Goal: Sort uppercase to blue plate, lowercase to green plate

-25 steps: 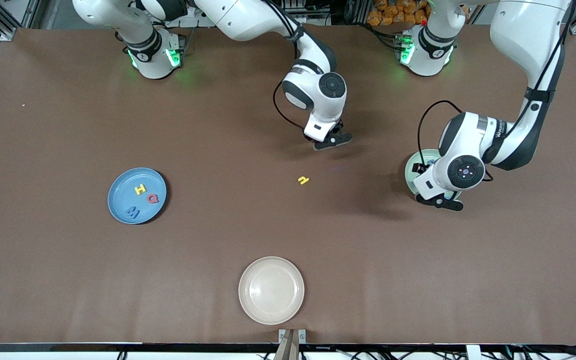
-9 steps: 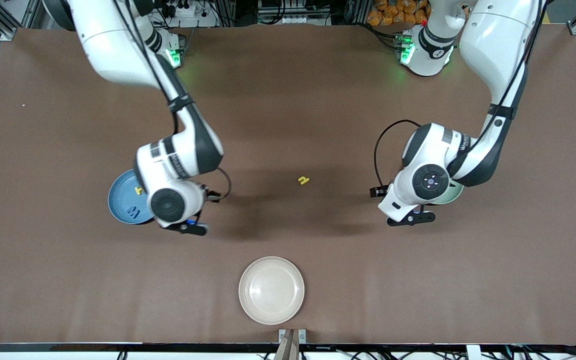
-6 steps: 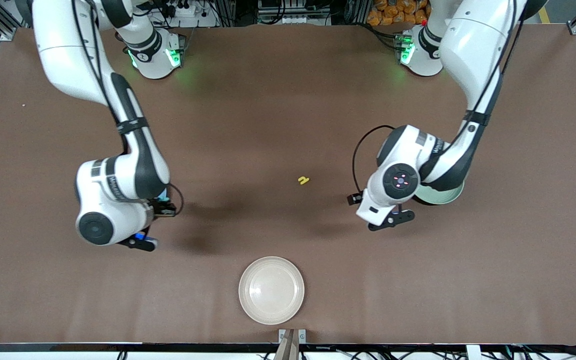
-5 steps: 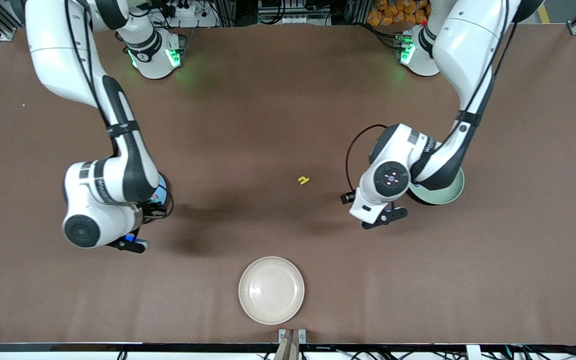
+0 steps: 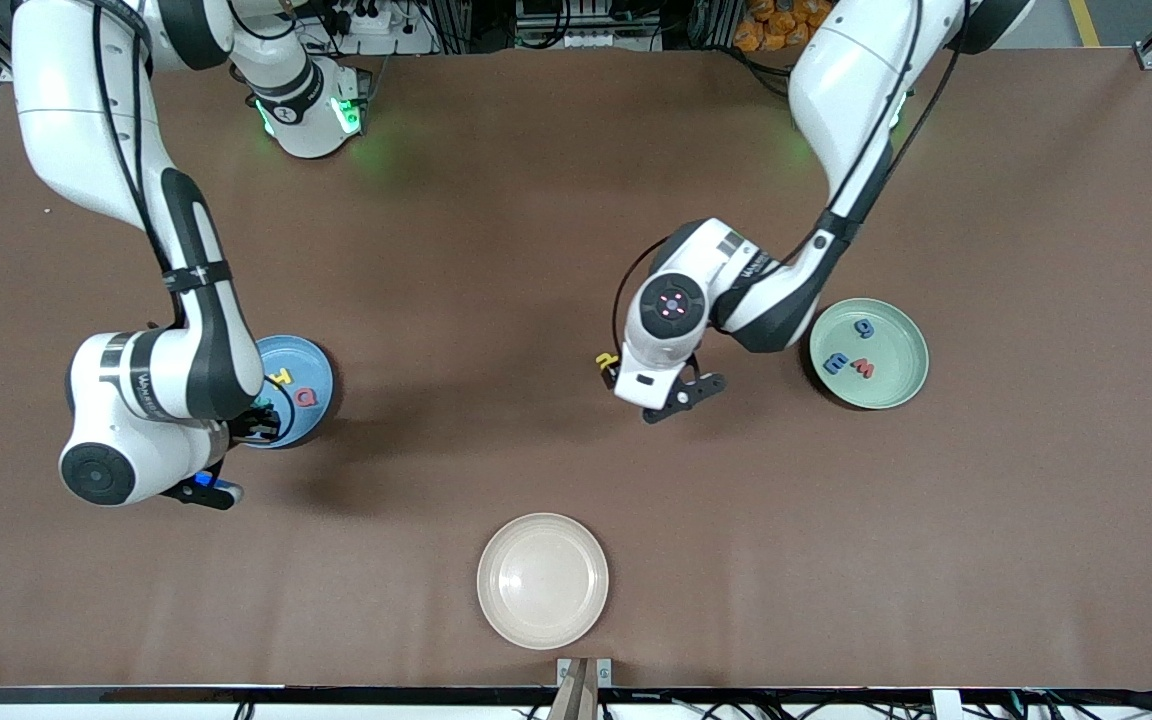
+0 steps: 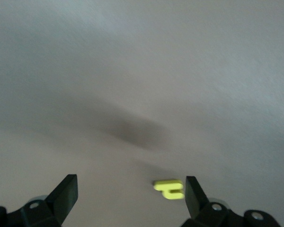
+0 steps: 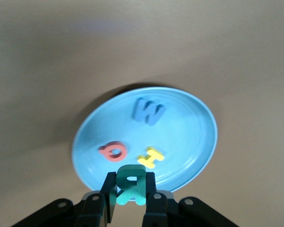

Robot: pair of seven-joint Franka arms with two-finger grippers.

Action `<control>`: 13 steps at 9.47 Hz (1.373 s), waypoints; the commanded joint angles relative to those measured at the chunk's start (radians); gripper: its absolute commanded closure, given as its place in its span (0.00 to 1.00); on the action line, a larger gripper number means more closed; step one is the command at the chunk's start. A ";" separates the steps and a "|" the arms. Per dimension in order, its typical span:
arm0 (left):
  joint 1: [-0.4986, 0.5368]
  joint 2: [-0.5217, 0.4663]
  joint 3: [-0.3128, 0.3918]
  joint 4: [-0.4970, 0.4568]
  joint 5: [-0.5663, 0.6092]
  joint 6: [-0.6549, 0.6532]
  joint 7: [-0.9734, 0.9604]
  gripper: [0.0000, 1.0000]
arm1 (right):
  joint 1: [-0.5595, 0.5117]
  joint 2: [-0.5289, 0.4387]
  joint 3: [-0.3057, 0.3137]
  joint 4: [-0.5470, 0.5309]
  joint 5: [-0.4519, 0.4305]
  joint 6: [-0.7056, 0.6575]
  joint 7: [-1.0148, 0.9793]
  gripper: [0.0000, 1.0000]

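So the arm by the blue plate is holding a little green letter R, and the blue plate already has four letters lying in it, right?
Not quite. The right gripper does hold the green R, but the blue plate has three letters lying in it, not four: a blue M, a red Q and a yellow H. The right wrist view shows this.

Green plate [image 5: 911, 385] at the left arm's end holds blue g [image 5: 864, 327], blue m [image 5: 836, 364] and red w [image 5: 865, 371]; cream plate [image 5: 542, 580] sits nearest the camera.

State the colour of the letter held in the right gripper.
Teal-green: the R in the right gripper, clearest in the right wrist view.
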 commanded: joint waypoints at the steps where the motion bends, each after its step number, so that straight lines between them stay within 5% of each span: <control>1: -0.038 0.023 0.014 -0.018 -0.008 0.094 -0.075 0.00 | -0.022 0.021 0.010 -0.027 -0.011 0.001 -0.010 1.00; 2: -0.040 0.020 0.012 -0.048 -0.011 0.134 -0.078 0.00 | -0.022 0.023 0.010 -0.035 -0.009 0.001 -0.010 0.76; 3: -0.038 0.009 0.012 -0.090 -0.010 0.157 -0.079 0.00 | -0.025 0.033 0.010 -0.040 -0.008 0.007 -0.010 0.14; 4: -0.031 -0.007 0.014 -0.135 -0.008 0.212 -0.079 0.00 | -0.030 0.043 0.010 -0.040 -0.006 0.010 -0.010 0.00; 7: -0.035 -0.050 0.015 -0.275 -0.008 0.354 -0.120 0.00 | -0.028 0.041 0.010 -0.028 -0.017 0.003 -0.010 0.00; 10: -0.081 -0.046 0.021 -0.269 0.004 0.354 -0.187 0.00 | -0.022 0.034 0.010 -0.008 -0.020 0.004 -0.010 0.00; 13: -0.092 -0.029 0.020 -0.247 0.170 0.352 -0.307 0.00 | -0.002 0.031 0.014 0.015 -0.107 0.009 -0.012 0.00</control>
